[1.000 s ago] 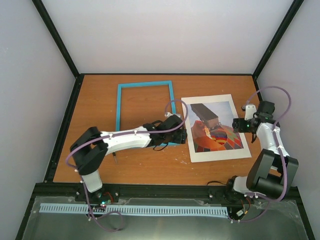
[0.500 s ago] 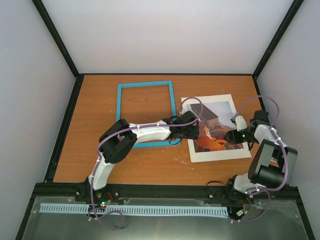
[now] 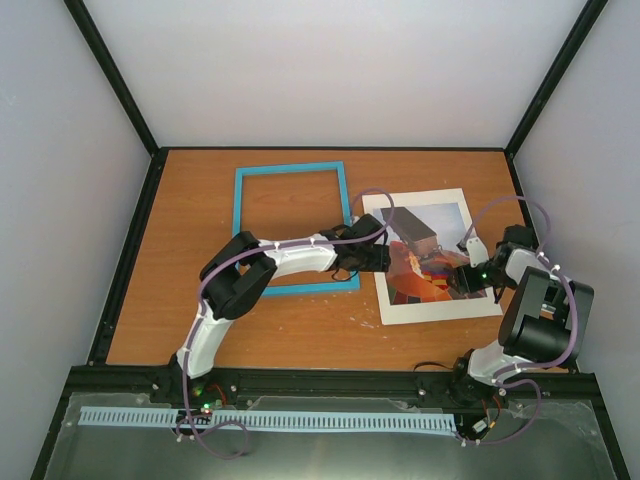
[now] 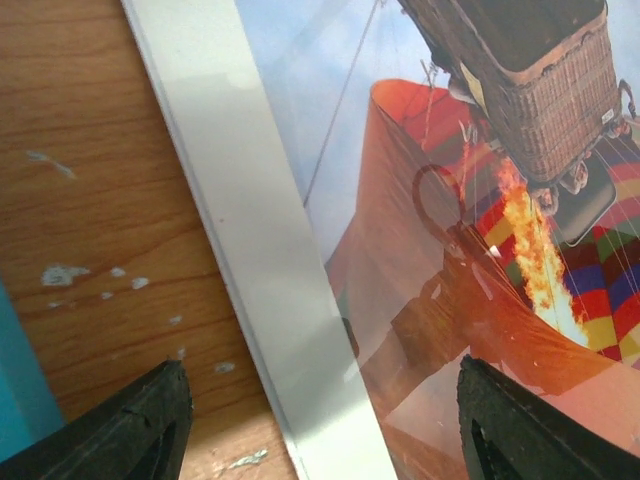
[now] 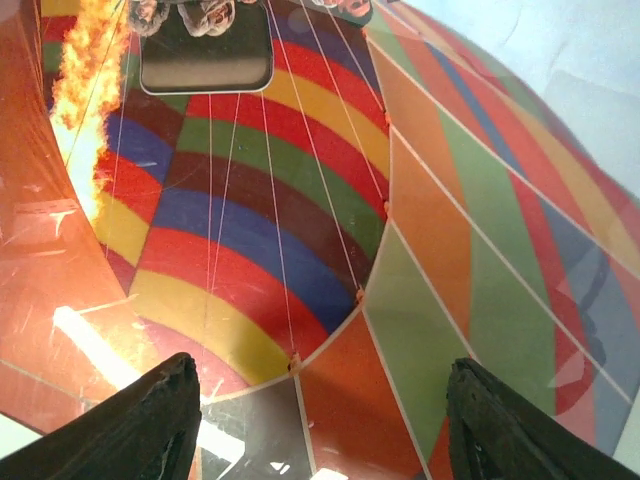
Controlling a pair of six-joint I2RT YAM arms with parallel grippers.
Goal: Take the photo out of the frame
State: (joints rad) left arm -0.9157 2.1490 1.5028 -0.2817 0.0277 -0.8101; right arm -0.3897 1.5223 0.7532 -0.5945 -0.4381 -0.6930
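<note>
The photo [image 3: 440,215], a hot-air balloon print with a white margin, lies flat on the table to the right of the frame [image 3: 240,225]. The frame is an empty light-blue border lying flat. My left gripper [image 3: 385,258] is low over the photo's left edge. In the left wrist view it [image 4: 320,430] stands open astride the white margin [image 4: 270,260], one finger over wood, the other over the print. My right gripper [image 3: 463,278] hovers over the right part of the photo. In the right wrist view it [image 5: 325,420] is open above the coloured checks [image 5: 300,200], holding nothing.
The wooden table [image 3: 200,330] is enclosed by black posts and pale walls. A corner of the blue frame [image 4: 12,385] shows just left of my left gripper. Pale flecks [image 4: 60,273] mark the wood beside the photo's edge.
My left arm has reached right from the frame's lower right corner to the photo's left edge. My right gripper has come down and left onto the photo, its jaws narrowing a little.
</note>
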